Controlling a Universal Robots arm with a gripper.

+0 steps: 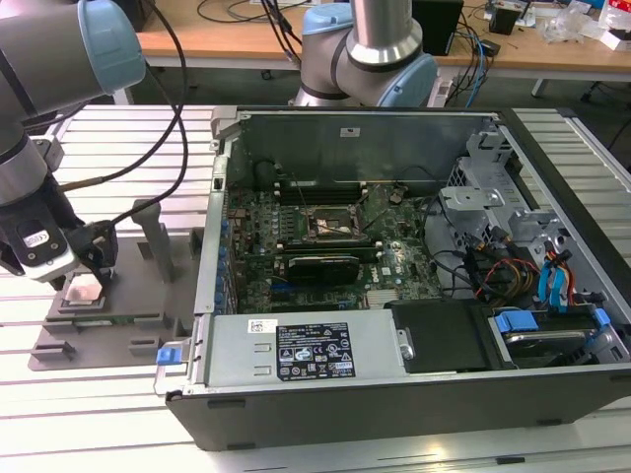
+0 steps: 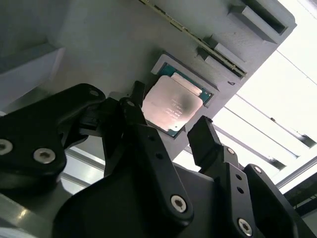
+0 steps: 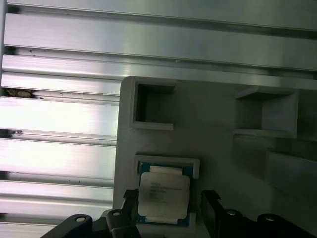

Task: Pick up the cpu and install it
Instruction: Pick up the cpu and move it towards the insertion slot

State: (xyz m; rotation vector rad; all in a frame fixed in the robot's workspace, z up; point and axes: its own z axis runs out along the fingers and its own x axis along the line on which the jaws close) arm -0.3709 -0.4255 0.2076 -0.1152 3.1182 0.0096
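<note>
Resting in the grey fixture (image 2: 99,44), the cpu (image 2: 173,105) lies between the part-open, empty fingers (image 2: 205,139).

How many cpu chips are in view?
1. The square silver-topped cpu lies in a recess of the grey plastic fixture plate, between the fingertips of the open black claw. Others may be hidden.

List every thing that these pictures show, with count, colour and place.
cpu: one, silver-grey, in a pocket of the fixture plate
fixture plate: one, grey, on the table at the exterior view's left
computer case: one, dark grey, open, centre of the exterior view
motherboard: one, green, inside the case
socket: one, black-framed, on the motherboard
table: one, slotted silver, under everything
gripper: one, black, open, straddling the cpu
</note>
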